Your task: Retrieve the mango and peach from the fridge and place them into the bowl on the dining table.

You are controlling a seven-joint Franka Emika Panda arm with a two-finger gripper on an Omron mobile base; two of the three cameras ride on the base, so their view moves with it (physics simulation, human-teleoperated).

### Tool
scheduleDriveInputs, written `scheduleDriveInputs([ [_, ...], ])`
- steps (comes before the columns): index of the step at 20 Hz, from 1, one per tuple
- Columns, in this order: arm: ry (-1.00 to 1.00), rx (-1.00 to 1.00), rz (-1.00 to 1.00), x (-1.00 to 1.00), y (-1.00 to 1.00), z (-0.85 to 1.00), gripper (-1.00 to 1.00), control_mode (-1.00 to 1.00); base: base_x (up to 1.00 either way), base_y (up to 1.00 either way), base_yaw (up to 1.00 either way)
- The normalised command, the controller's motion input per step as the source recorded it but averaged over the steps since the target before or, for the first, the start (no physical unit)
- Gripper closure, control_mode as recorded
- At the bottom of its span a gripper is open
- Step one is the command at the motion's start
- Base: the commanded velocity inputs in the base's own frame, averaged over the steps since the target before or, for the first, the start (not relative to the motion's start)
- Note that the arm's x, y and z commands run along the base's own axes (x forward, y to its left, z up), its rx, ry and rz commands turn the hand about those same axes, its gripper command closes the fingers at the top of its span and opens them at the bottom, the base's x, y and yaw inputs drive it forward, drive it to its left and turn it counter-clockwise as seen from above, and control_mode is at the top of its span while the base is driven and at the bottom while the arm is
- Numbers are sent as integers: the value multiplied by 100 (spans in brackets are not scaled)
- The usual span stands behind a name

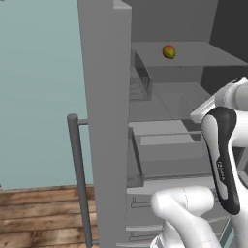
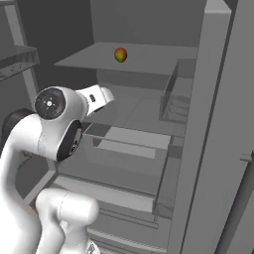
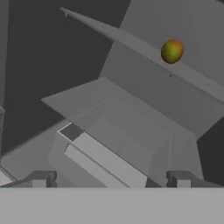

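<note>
Now the fridge [image 1: 104, 97] stands open, mango [image 1: 168, 52] alone on its upper shelf [image 2: 149, 57].
Gripper [image 3: 111, 178] fingers spread wide apart, empty, well below the mango.

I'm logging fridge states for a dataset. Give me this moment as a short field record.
fridge: doors open, interior in view
mango: resting on an upper shelf, alone there
gripper: open, empty, pointed into the fridge, apart from the mango
shelf below mango: nothing visible on it
drawers: low in the fridge, shut
</note>
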Motion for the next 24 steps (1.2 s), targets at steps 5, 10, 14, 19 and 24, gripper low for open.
scheduleDriveInputs([
  [5, 0, 1, -13, 5, 0, 53, -100, -100, 0, 0, 0],
  [10, 0, 13, -12, 0, -10, 24, -100, -100, 0, 0, 0],
  [14, -5, 19, -9, 0, -5, 2, -100, -100, 0, 0, 0],
  [19, -13, 24, -10, 1, -1, 0, -100, -100, 0, 0, 0],
  [24, -12, 21, -6, 7, 0, 3, -100, -100, 0, 0, 0],
])
